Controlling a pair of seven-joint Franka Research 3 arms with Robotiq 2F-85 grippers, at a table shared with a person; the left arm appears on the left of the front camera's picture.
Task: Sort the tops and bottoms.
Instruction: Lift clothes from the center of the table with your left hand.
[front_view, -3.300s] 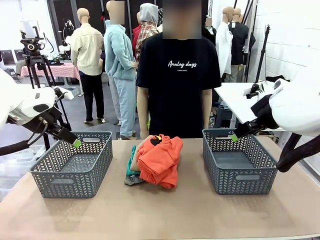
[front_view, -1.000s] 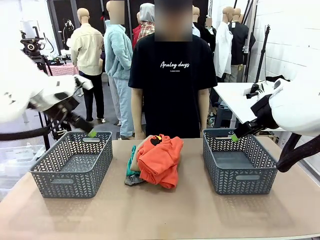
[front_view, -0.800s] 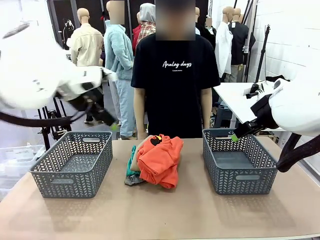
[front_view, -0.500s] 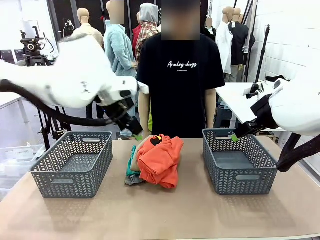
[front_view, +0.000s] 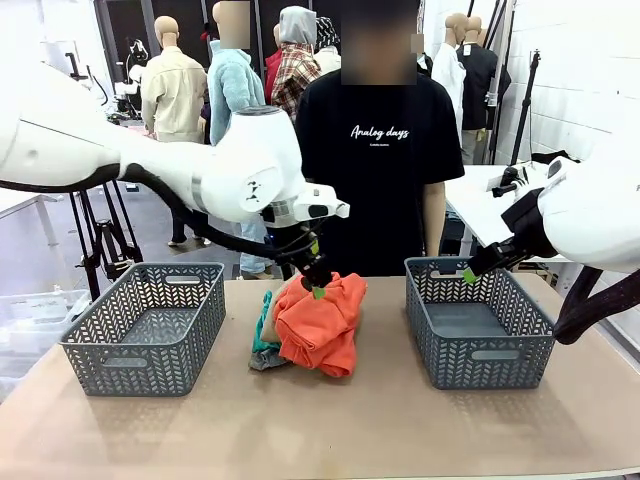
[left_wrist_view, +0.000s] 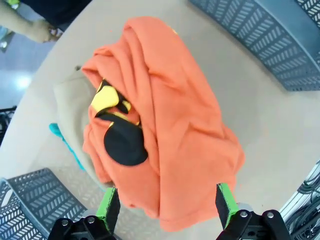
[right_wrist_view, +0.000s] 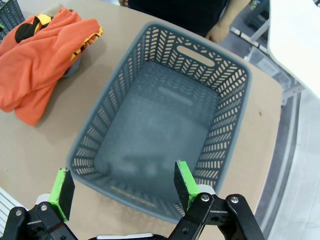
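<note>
Left gripper (front_view: 314, 288) hung at frame centre, jaws apart, just above the orange-red garment (front_view: 322, 322). I noted it heaped over the tan-beige garment (left_wrist_view: 67, 105), teal garment (front_view: 260, 335) and grey garment (front_view: 266, 360). Right gripper (right_wrist_view: 122, 189), jaws apart, hovered over the right-side basket (right_wrist_view: 235, 115).

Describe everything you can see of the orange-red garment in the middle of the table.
The orange-red garment is soft cloth, loosely folded and bunched, with a black and yellow print showing in one fold. It lies at the middle of the table, between two grey baskets, on top of a tan-beige garment; a teal-green one peeks out beside it. The open left gripper hangs right above it; whether they touch cannot be told.
</note>
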